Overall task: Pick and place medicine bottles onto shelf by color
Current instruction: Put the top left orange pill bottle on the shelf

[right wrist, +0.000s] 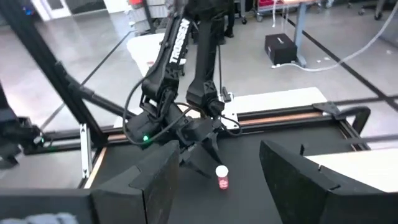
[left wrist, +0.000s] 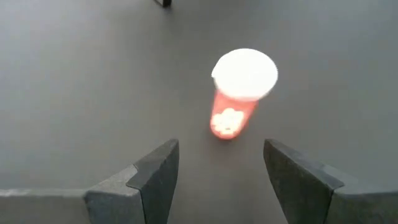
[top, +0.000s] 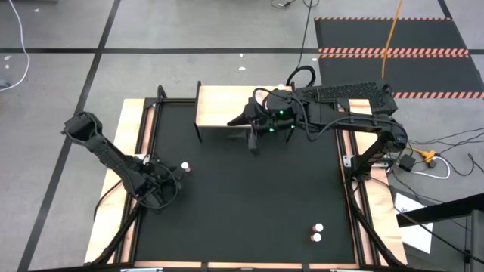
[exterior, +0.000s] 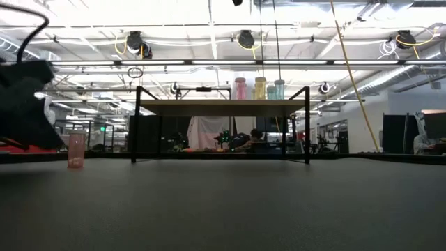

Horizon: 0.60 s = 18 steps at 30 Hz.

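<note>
A pink medicine bottle [top: 184,168] with a white cap stands upright on the black mat at the left. In the left wrist view the bottle [left wrist: 241,93] is just ahead of my left gripper [left wrist: 221,149], which is open and low over the mat [top: 172,177]. My right gripper [top: 246,125] hangs open and empty over the near edge of the shelf [top: 219,106]. On the shelf top [exterior: 223,106] stand a pink [exterior: 240,88], a yellow [exterior: 259,88] and a teal bottle [exterior: 277,89]. Two more pink bottles [top: 317,232] stand near the mat's front right.
The black mat [top: 249,196] lies between wooden side strips. The shelf stands on thin black legs [exterior: 133,125] at the mat's far edge. The left arm [right wrist: 174,74] shows in the right wrist view behind the pink bottle [right wrist: 222,176].
</note>
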Tool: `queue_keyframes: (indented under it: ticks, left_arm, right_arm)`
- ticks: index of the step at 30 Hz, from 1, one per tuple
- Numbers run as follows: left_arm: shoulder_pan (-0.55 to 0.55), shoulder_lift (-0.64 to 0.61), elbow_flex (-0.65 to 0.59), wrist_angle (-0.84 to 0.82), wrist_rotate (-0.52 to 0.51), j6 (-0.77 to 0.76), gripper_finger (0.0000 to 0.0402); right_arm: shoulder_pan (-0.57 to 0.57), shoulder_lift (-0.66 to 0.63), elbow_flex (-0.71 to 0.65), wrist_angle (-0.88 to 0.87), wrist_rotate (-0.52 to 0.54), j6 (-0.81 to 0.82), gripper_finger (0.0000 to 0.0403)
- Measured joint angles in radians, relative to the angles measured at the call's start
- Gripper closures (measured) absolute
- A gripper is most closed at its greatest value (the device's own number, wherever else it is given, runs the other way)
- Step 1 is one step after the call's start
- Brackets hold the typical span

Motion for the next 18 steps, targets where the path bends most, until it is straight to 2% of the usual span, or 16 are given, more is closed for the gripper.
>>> queue_keyframes:
  ticks: [7, 13, 18]
  left_arm:
    - [0.025, 0.0, -0.139, 0.172, -0.09, 0.021, 0.0167]
    - [0.042, 0.0, -0.261, 0.519, -0.128, 0.269, 0.0167]
    - [0.066, 0.0, -0.291, 0.619, -0.14, 0.375, 0.0167]
  right_arm:
    - [-0.011, 0.0, 0.0, -0.007, -0.001, 0.058, 0.0183]
    - [-0.018, 0.0, 0.0, -0.008, -0.002, 0.062, 0.0183]
    - [-0.029, 0.0, 0.0, -0.011, -0.002, 0.088, 0.0183]
